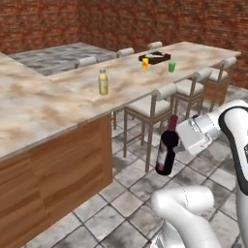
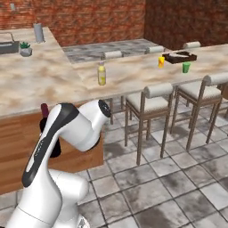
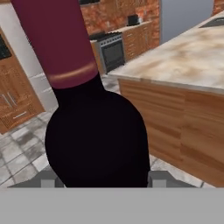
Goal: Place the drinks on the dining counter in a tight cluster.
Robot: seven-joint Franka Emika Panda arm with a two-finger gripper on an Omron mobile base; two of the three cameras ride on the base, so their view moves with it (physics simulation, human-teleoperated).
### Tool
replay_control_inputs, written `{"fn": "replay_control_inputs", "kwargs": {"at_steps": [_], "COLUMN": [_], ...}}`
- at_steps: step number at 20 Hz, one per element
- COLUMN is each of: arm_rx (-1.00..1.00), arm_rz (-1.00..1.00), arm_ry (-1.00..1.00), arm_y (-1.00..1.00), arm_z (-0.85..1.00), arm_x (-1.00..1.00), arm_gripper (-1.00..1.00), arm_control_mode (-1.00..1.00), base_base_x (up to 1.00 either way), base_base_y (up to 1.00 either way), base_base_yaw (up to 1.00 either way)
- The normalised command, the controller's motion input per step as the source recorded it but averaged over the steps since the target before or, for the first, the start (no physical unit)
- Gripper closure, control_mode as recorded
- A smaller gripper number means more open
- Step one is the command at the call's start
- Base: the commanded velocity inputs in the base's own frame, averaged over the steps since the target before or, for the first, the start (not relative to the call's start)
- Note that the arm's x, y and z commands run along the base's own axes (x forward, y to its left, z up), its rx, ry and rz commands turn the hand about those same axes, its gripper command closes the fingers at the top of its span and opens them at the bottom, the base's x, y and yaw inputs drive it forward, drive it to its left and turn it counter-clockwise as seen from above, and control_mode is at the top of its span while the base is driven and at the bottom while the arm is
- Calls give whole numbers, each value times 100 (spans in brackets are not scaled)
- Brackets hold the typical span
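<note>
Hand view: wine bottle (image 3: pixel 94 131) apparently clamped between gripper (image 3: pixel 103 180) fingers.

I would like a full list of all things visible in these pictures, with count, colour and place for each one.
wine bottle: one, dark with red neck, held in the air above the floor, beside the dining counter
juice bottle: one, yellow, pale cap, standing on the dining counter
dining counter: one, beige-brown marbled, wood base
yellow cup: one, far end of the counter
green cup: one, right of the yellow cup
tray: one, dark, behind the cups
stools: several, cushioned, along the counter edge
gripper: one, white, closed on the wine bottle
</note>
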Motion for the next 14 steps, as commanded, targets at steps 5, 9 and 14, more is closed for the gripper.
{"fn": "replay_control_inputs", "kwargs": {"at_steps": [5, 9, 14], "arm_rx": [0, 0, 0], "arm_rz": [0, 0, 0], "arm_ry": [0, 0, 0], "arm_y": [0, 0, 0], "arm_z": [0, 0, 0], "arm_x": [0, 0, 0], "arm_gripper": [100, 100, 100], "arm_control_mode": [100, 100, 100], "base_base_x": [100, 100, 100], "base_base_y": [-83, -72, -62], "base_base_yaw": [38, 41, 36]}}
